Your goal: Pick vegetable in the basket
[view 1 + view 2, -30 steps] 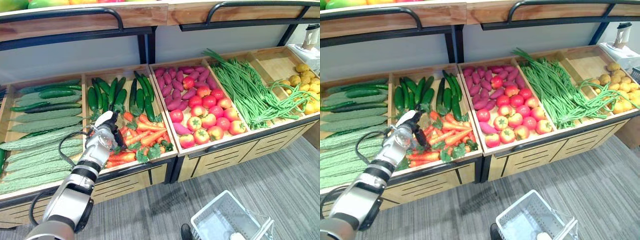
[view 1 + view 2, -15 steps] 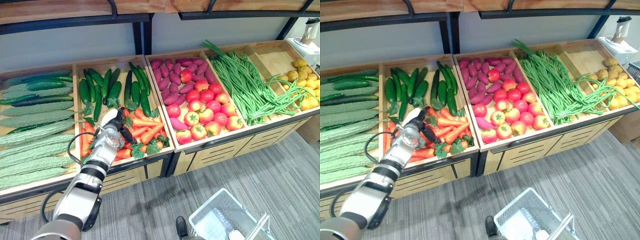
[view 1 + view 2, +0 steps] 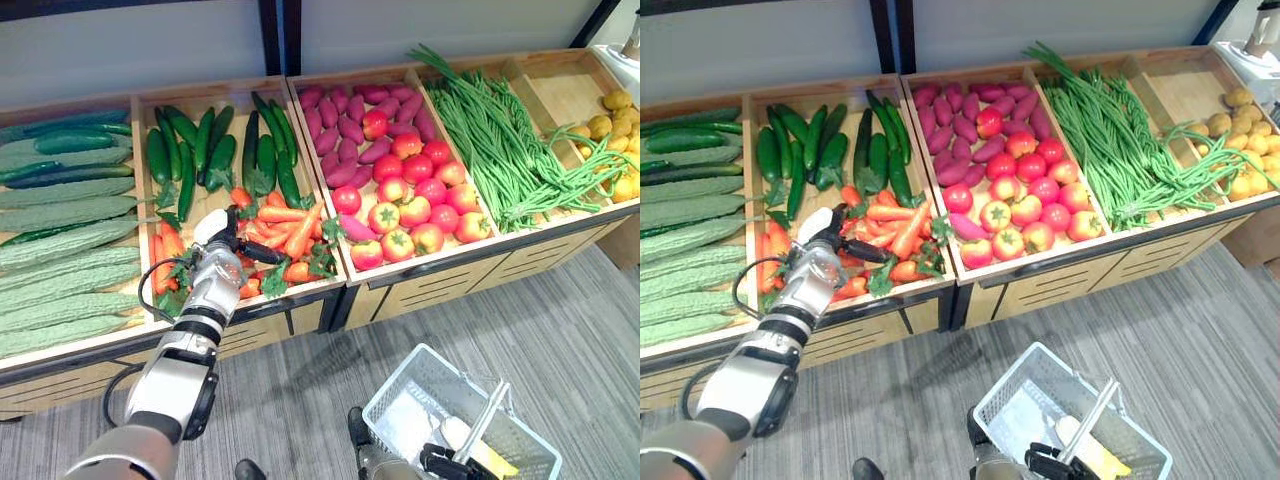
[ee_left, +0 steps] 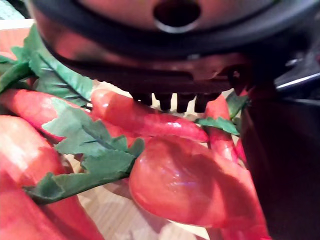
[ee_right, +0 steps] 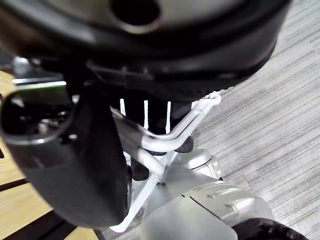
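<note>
Grey carpet floor (image 3: 580,340) runs along the front of a wooden produce stand (image 3: 440,285). From 9 o'clock to 3 o'clock its compartments hold:
- bitter gourds (image 3: 70,245)
- cucumbers (image 3: 265,160) with carrots (image 3: 290,220)
- purple sweet potatoes (image 3: 345,125) with tomatoes (image 3: 420,200)
- long beans (image 3: 500,140)
- round yellow produce (image 3: 600,125)

The carrots fill the near half of the second compartment, at 6 o'clock of the cucumbers and 9 o'clock of the tomatoes.

At 5 o'clock of the scene, a white wire basket (image 3: 392,385) shows against the floor, well apart from the carrots. A pale yellow item (image 3: 495,462) lies inside it.

The right robot hand (image 5: 80,170) is clenched round the basket's metal handle (image 5: 170,132).

The left robot hand (image 3: 222,250) is positioned on the carrot pile at its 9 o'clock side, with carrots and green leaves directly beneath it. Whether it grips a carrot cannot be determined
</note>
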Available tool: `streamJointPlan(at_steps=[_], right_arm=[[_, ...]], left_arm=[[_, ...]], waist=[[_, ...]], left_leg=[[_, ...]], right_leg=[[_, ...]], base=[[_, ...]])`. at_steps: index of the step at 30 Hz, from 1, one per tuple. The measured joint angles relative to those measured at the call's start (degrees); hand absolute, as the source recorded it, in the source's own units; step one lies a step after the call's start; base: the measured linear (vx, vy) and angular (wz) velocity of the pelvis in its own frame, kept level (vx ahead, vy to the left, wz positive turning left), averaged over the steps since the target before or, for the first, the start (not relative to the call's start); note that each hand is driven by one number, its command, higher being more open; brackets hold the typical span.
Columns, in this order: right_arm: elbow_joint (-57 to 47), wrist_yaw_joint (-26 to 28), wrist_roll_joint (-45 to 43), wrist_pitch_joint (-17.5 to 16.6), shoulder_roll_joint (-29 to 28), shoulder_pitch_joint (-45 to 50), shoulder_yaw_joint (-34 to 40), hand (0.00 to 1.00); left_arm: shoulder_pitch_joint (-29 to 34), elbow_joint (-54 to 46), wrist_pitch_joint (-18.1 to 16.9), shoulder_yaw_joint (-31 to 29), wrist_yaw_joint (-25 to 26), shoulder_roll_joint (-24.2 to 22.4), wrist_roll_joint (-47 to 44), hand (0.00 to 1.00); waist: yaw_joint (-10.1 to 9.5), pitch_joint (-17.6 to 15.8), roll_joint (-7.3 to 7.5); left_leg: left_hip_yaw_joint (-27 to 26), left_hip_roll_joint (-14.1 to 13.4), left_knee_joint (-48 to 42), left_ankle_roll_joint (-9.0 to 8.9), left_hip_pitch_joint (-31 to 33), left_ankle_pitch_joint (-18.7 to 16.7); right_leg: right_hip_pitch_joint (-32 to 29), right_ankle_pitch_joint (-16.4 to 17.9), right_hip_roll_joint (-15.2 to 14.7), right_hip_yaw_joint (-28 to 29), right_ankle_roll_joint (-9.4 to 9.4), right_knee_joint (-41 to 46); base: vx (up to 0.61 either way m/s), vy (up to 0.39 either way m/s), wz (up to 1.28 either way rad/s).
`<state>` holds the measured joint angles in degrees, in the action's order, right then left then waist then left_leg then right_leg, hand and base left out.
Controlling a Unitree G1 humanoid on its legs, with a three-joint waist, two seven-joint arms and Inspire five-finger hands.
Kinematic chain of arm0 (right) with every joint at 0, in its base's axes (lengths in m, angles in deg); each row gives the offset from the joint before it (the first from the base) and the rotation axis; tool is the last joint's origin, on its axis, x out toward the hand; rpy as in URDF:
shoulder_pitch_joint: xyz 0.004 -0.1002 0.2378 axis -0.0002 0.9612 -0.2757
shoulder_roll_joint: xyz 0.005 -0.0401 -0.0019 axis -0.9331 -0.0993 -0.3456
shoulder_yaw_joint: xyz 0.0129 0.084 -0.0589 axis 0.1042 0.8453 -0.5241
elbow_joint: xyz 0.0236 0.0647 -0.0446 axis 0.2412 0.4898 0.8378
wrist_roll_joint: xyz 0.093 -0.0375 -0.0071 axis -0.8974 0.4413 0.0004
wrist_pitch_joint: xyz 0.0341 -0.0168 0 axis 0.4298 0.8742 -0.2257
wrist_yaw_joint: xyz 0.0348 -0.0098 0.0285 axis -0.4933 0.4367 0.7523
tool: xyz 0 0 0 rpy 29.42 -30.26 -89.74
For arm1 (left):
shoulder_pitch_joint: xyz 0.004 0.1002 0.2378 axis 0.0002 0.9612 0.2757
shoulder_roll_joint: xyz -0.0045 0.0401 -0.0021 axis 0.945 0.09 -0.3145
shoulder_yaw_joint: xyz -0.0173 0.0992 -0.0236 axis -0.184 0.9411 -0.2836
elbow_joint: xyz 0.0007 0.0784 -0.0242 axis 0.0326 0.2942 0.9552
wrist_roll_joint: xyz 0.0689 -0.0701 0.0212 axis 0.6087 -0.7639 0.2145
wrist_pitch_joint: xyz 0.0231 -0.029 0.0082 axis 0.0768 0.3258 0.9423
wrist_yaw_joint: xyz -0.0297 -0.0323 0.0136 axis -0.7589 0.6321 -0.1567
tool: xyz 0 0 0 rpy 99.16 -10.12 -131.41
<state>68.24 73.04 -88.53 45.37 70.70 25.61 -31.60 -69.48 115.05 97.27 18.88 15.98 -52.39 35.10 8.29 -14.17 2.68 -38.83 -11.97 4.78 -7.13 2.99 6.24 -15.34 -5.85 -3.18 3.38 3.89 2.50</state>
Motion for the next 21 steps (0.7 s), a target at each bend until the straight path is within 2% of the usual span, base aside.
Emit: streamJointPlan(at_steps=[4, 8, 14, 16, 21], right_arm=[[0.04, 0.00, 0.00, 0.00, 0.01, -0.69, -0.26, 0.00], [0.29, -0.01, 0.03, 0.01, 0.44, -1.82, -1.89, 0.00], [0.62, -0.08, 0.47, 0.01, 0.56, -2.80, -2.80, 0.00], [0.92, -0.08, 0.58, 0.00, 0.53, -2.95, -2.84, 0.00], [2.14, -0.09, 0.95, -0.45, 0.01, -3.77, -3.84, 0.00]], left_arm=[[-0.13, 0.57, -0.45, -3.51, 4.01, -1.67, 6.20, 0.00], [-0.83, 0.83, -0.43, -5.54, 5.18, -0.82, 8.69, 0.00], [-0.97, 1.16, -0.48, -6.22, 6.38, 0.21, 7.17, 0.00], [0.64, 1.52, -1.63, -5.45, 7.11, -0.20, 6.29, 0.00], [2.85, 2.41, -3.02, -5.52, 10.07, 0.80, 5.23, 0.00]], waist=[[0.03, -0.69, 0.10], [0.18, -0.85, 0.39], [0.19, -0.82, 0.42], [0.08, -0.78, 0.36], [1.34, -0.61, 0.65]], left_leg=[[-0.32, -0.12, 0.51, -0.09, 0.19, 0.68], [-0.57, -0.11, 0.54, 0.14, 0.11, 0.95], [-0.91, -0.09, 0.25, 0.02, -0.02, 0.85], [-0.84, -0.10, 0.24, -0.05, -0.61, 0.80], [-1.09, -0.11, 0.23, -0.21, -1.55, 0.59]], right_leg=[[-0.64, -0.08, 0.33, 0.21, 0.08, 0.00], [-0.66, -0.29, 0.39, 0.37, -0.19, -0.10], [-0.45, -0.29, 0.45, 0.47, -0.18, -0.44], [0.33, -0.29, 0.43, 0.35, -0.18, -0.65], [1.31, -0.15, 0.39, 0.17, -0.30, -0.81]], base=[[-0.02, 0.014, -0.05], [0.01, 0.024, -0.03], [0.06, 0.044, -0.02], [0.03, 0.038, 0.02], [0.00, 0.006, 0.00]])
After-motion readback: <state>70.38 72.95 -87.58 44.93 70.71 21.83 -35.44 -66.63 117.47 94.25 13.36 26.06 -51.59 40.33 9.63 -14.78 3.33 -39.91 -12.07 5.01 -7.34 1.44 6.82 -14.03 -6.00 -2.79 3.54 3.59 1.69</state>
